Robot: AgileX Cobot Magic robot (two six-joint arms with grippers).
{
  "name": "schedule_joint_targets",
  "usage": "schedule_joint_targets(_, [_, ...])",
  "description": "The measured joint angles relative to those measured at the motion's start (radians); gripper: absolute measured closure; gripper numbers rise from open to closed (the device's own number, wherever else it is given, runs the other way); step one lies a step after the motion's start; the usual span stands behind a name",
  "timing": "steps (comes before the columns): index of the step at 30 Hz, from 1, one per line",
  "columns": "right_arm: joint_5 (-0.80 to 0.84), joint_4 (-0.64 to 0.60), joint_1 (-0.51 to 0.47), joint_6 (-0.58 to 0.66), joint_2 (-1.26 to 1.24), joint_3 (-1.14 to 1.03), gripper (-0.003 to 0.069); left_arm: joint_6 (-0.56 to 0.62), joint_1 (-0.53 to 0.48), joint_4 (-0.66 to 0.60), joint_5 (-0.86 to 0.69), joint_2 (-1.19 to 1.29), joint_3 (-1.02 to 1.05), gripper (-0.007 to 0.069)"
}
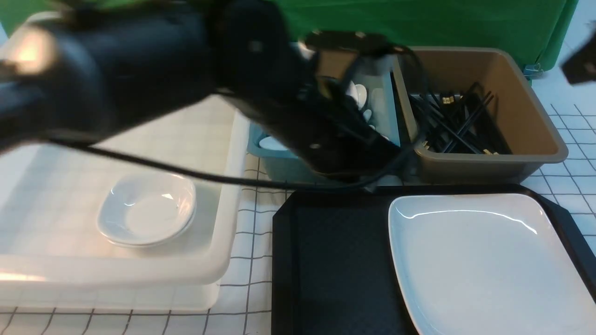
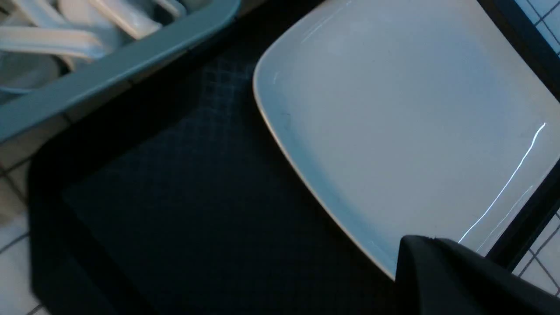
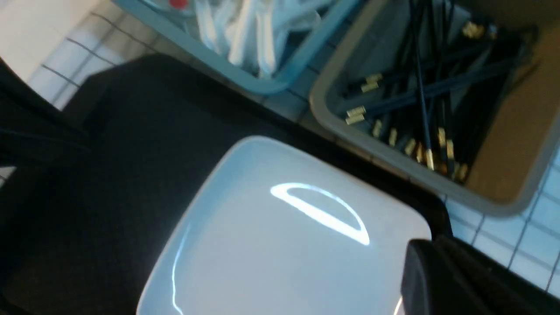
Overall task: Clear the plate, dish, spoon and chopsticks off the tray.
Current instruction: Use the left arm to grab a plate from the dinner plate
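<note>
tub: translucent white plastic tub (image 1: 231, 195) on the left, small white rounded-square dish (image 1: 146, 215) inside
left gripper (image 2: 442, 269): closed, nothing in it
tray: black textured plastic tray (image 1: 335, 270), near centre
plate: big glossy white rounded-square plate (image 1: 484, 265) on the tray's right half
handling: probably stiff, slippery, chippable, so pinch its rim
right gripper (image 3: 450, 275): closed, empty

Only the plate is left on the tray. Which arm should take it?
Probably right: the plate lies on the right half of the tray, and the left arm is stretched across toward the blue bin.
</note>
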State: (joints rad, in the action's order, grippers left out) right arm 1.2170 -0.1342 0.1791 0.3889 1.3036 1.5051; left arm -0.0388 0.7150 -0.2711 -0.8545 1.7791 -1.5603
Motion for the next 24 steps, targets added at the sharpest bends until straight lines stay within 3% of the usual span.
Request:
schedule_joint_targets(5, [0.004,-0.076,-0.069,0.048,-0.136,-0.148,0.0639,0.001,-0.005,-0.033,-0.083,0.222,-0.199,0.0517])
schedule_joint_targets(16, [0.008,-0.153,-0.07,0.06,-0.348,-0.202,0.0639,-0.073,-0.061,-0.033,-0.115,0.522,-0.443,0.0111])
schedule_joint_targets(24, [0.008,-0.159,-0.07,0.059,-0.371,-0.202,0.0639,-0.016,-0.06,-0.129,-0.04,0.599,-0.452,0.0055])
